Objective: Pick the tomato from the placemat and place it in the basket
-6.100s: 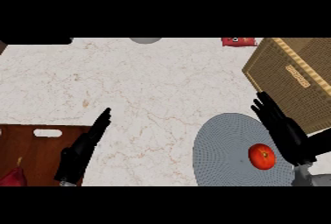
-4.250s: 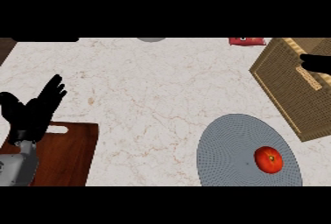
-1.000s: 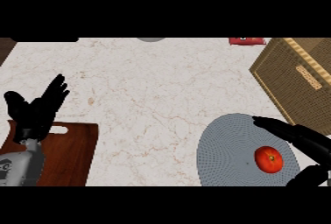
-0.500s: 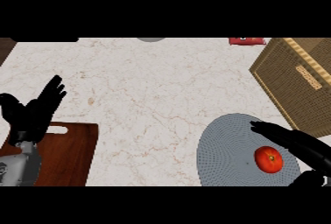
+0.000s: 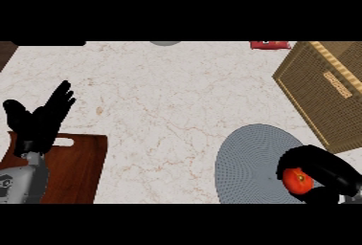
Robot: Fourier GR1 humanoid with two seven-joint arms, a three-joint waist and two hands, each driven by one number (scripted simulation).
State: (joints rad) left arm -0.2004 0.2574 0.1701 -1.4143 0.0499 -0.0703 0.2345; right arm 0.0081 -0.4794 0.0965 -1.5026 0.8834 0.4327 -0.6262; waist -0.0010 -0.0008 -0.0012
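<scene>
A red tomato (image 5: 297, 180) lies on the round grey placemat (image 5: 247, 162) at the lower right. My right hand (image 5: 322, 165) arches over the tomato, fingers curled round its top and left side and the thumb below it, so part of the tomato is hidden. Whether the tomato is lifted off the mat I cannot tell. The woven basket (image 5: 329, 91) stands at the right edge, just beyond the mat. My left hand (image 5: 39, 122) rests open at the left, fingers up, above the wooden board.
A dark wooden cutting board (image 5: 78, 167) lies at the lower left under my left forearm. A small red object (image 5: 268, 44) and a grey round object (image 5: 165, 43) sit at the counter's far edge. Bare marble counter (image 5: 163, 105) spans the middle.
My right hand has come down from beside the basket onto the placemat and its fingers have curled round the tomato. The left hand has moved left and up.
</scene>
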